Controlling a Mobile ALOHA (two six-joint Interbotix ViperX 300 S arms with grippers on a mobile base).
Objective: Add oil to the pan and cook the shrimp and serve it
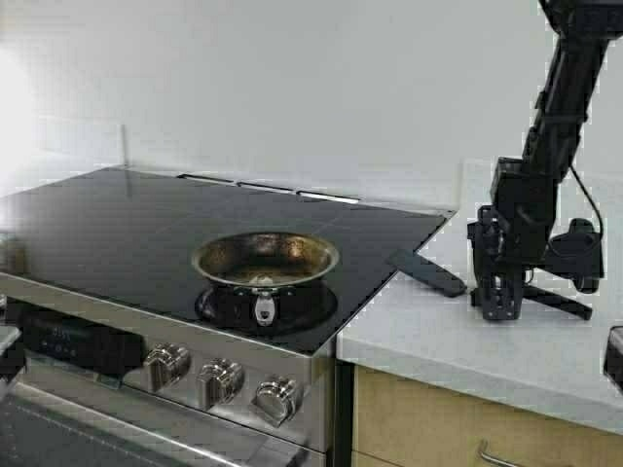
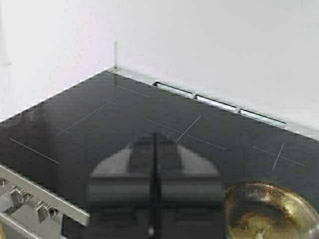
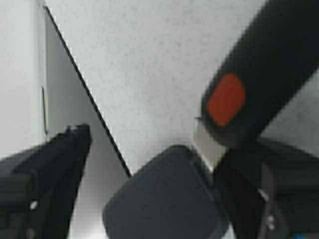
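The steel pan (image 1: 265, 255) sits on the front burner of the black cooktop, browned inside, its short handle (image 1: 265, 309) pointing toward me. A small pale piece, the shrimp (image 1: 261, 280), lies inside near the handle side. The oil is out of view. My right gripper (image 1: 499, 300) points down at the white counter, open, its fingers (image 3: 55, 164) spread on either side of a black spatula (image 3: 167, 204) with a red mark on the handle; a gap shows on one side. My left gripper (image 2: 153, 172) is shut and empty, held up in front of the stove.
The spatula's blade (image 1: 428, 272) lies on the counter (image 1: 419, 341) just right of the stove edge. Stove knobs (image 1: 224, 379) line the front panel. A wall stands close behind the cooktop (image 1: 107, 229). A dark object (image 1: 615, 355) shows at the far right edge.
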